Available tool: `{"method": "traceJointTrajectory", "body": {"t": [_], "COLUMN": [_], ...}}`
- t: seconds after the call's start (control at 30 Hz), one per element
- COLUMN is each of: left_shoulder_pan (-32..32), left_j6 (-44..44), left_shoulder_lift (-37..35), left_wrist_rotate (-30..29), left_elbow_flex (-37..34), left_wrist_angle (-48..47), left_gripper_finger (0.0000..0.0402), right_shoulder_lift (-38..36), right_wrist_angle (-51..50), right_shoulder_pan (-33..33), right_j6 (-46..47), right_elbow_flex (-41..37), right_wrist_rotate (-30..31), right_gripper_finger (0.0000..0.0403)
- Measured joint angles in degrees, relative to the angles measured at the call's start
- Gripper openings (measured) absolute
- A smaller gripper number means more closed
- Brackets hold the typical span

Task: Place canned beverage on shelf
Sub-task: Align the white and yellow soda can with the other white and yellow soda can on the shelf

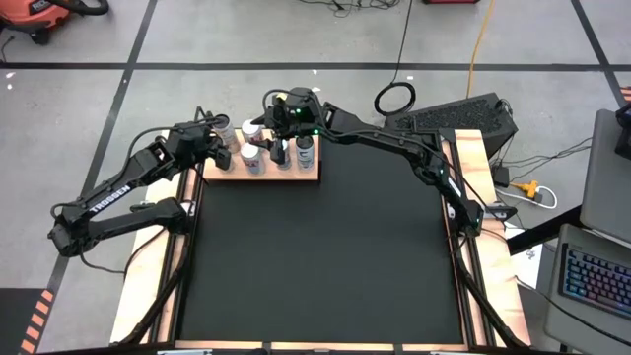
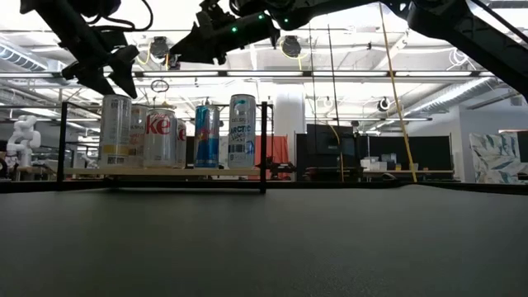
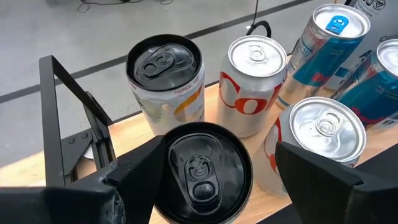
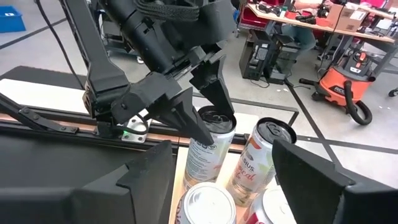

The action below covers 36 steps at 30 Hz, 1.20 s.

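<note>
Left wrist view: left gripper (image 3: 202,171) fingers (image 3: 140,177) apart astride a black-topped can (image 3: 202,168) on the shelf (image 3: 118,140). Right gripper (image 1: 286,123) hangs over the cans, fingers apart, empty.

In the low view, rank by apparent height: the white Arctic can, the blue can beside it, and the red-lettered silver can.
1. White Arctic can, tallest.
2. Blue can, slightly shorter.
3. Red-lettered silver can, about level with the blue can; their depth on the shelf may differ, so that order is unsure.

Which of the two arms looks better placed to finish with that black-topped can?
Left, probably. The left gripper stands open around the black-topped can on the shelf, while the right gripper is open above the other cans.
</note>
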Motion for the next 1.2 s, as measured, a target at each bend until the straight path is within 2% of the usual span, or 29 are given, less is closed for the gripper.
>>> {"method": "traceJointTrajectory", "body": {"t": [0.4, 0.57, 1.2], "left_shoulder_pan": [0.02, 0.02, -0.02], "left_j6": [1.55, 2.67, 4.40], "left_shoulder_lift": [0.05, 0.13, -0.19], "left_wrist_rotate": [1.14, 4.37, 4.48], "left_elbow_flex": [0.00, -0.07, -0.13], "left_wrist_angle": [0.26, 2.34, 4.39], "left_gripper_finger": [0.0308, 0.0308, 0.0308], "right_shoulder_lift": [0.02, 0.02, 0.04], "right_wrist_angle": [-1.70, -1.62, -2.01], "right_shoulder_pan": [-0.66, -0.99, -1.35], "right_j6": [0.11, 0.51, 0.52], "right_elbow_flex": [0.00, 0.00, 0.00], "right_wrist_rotate": [0.00, 0.00, 0.00], "right_gripper_finger": [0.0258, 0.0258, 0.0258]}}
